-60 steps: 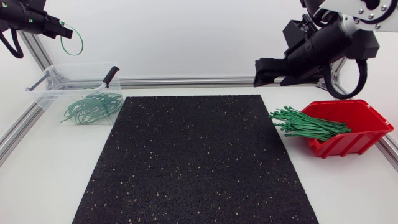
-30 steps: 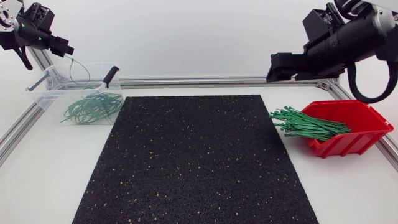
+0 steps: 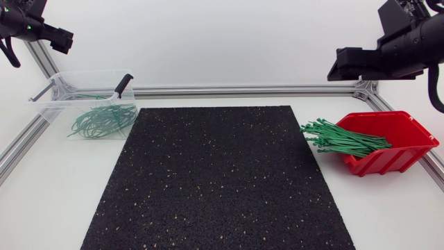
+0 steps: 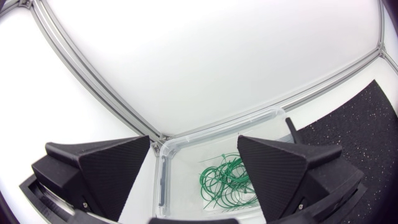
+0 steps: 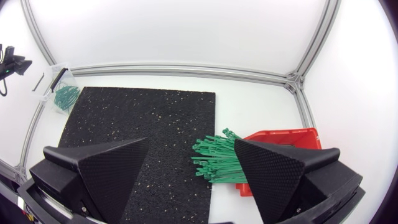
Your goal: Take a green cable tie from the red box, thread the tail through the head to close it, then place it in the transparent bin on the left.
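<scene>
Left gripper [image 4: 193,168] hung spread and empty over bin [image 3: 52,104], looped ties [image 3: 104,119] lying inside, so drop looked done; right gripper [image 5: 193,171], likewise spread and empty, sat high near red box [image 3: 409,132] of straight ties [image 3: 343,139], apparently staged for picking.

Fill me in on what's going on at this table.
Nothing is being held. The left arm hangs up by the bin, jaws open and empty, and looped ties lie in it. The right arm is up near the red box, jaws open too. Straight ties stick out of it.
</scene>
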